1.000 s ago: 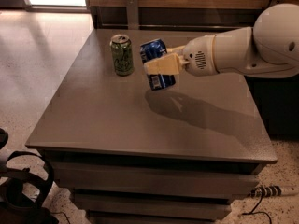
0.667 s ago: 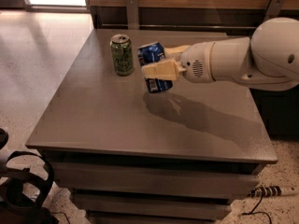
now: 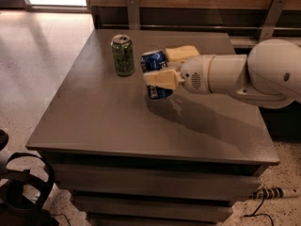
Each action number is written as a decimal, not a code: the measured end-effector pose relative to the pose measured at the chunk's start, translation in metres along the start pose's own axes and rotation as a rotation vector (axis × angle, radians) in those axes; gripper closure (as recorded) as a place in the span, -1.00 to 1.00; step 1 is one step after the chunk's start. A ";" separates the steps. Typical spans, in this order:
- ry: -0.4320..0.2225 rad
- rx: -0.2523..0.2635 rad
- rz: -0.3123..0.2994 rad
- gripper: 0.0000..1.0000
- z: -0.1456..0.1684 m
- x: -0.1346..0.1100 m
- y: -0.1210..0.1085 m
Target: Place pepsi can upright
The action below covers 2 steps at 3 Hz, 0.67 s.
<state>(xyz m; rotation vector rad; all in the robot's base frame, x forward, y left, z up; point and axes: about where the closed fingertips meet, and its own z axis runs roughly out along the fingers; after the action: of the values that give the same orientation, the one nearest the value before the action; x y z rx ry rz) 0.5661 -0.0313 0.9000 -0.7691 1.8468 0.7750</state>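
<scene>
Mid-desk (image 3: pixel 117 121), just right of green can (image 3: pixel 122 55): hand (image 3: pixel 157 67) clamped across pepsi can (image 3: pixel 153 60). Can's long axis near vertical, slightly tilted; base at desk, contact unclear.

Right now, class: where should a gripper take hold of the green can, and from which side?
Probably mid-wall of the green can, clamped across its round body, coming level from the picture's right: it stands upright with straight sides. The gripper, just right of it above the table, is shut on the pepsi can.
</scene>
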 end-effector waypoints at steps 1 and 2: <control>-0.030 0.014 -0.022 1.00 0.003 0.010 -0.009; -0.054 0.025 -0.068 1.00 0.003 0.017 -0.015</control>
<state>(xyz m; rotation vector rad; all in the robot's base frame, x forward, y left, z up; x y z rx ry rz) 0.5738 -0.0409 0.8803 -0.7836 1.7696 0.7211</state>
